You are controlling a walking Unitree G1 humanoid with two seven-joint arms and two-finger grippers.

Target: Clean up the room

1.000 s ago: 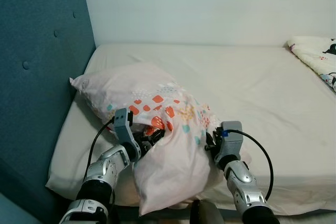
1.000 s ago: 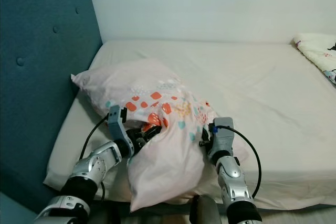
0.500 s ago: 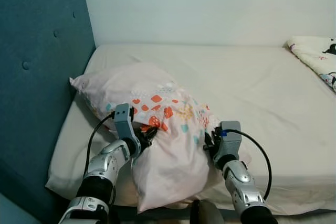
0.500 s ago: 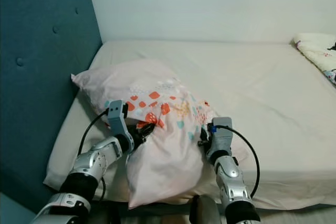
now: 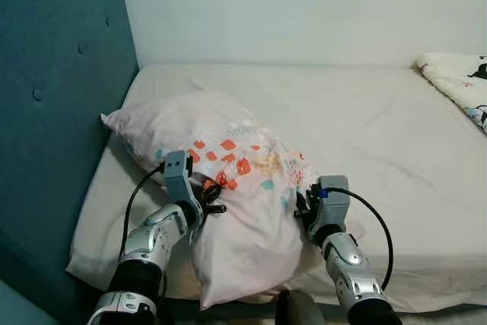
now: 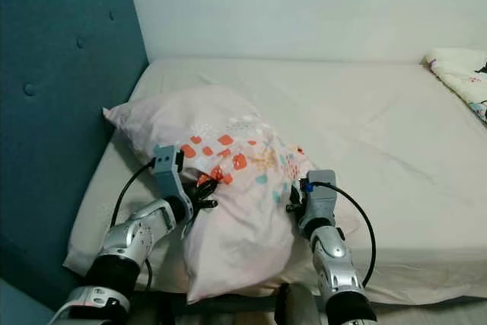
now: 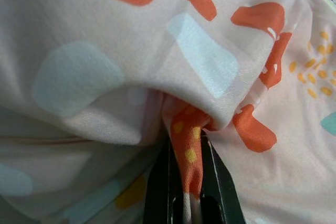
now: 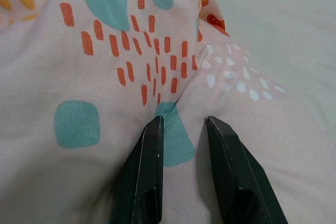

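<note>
A pale pink pillow (image 5: 228, 180) with orange and teal patches lies on the bed (image 5: 380, 127) near the headboard, its near end hanging over the front edge. My left gripper (image 5: 210, 199) is shut on a fold of the pillow's cover at its left side; in the left wrist view the fingers (image 7: 209, 182) pinch an orange strip of cloth. At the pillow's right side, my right gripper (image 5: 303, 202) holds a bulge of the cover between its fingers (image 8: 149, 166), which stand a little apart with cloth pressed between them.
A teal padded headboard (image 5: 53, 112) rises on the left. A white wall runs behind the bed. A folded patterned blanket (image 5: 460, 81) lies at the far right corner. The beige sheet stretches open to the right of the pillow.
The pillow's near end has sunk a little and spread flatter on the bed. My left gripper has drawn slightly left with its fold of cloth. The right arm has barely moved.
</note>
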